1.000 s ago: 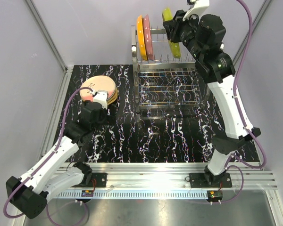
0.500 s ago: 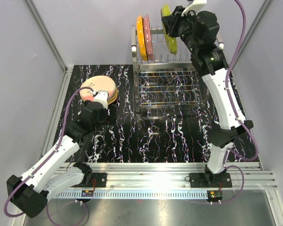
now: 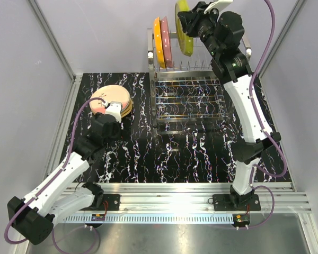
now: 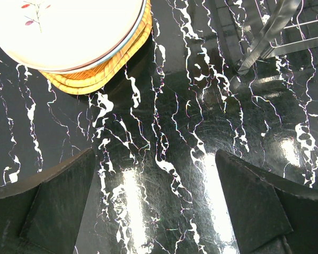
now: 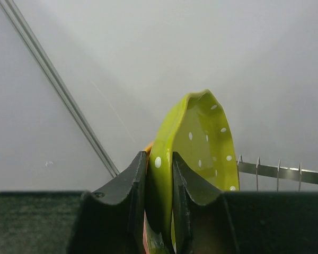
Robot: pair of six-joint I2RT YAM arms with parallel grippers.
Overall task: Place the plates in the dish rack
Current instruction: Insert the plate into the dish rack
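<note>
Filling most of the overhead view is a black marbled tabletop (image 3: 191, 153); at its far side stands a steel dish rack (image 3: 188, 100) with an orange plate (image 3: 158, 39) and a pink plate (image 3: 166, 46) upright between its prongs. A stack of plates (image 3: 110, 98) waits flat at the left. The right arm's fingers (image 5: 133, 206) pinch a dotted lime-green plate (image 3: 182, 26) by its rim, on edge above the rack, probably to slot beside the pink one. The left arm's fingers (image 4: 63, 206) hang wide and empty near the stack.

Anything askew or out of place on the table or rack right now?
Nothing stands out. The orange plate and pink plate stand upright in the rack; the right pincer grips the lime plate on edge; the stack is slightly staggered.
</note>
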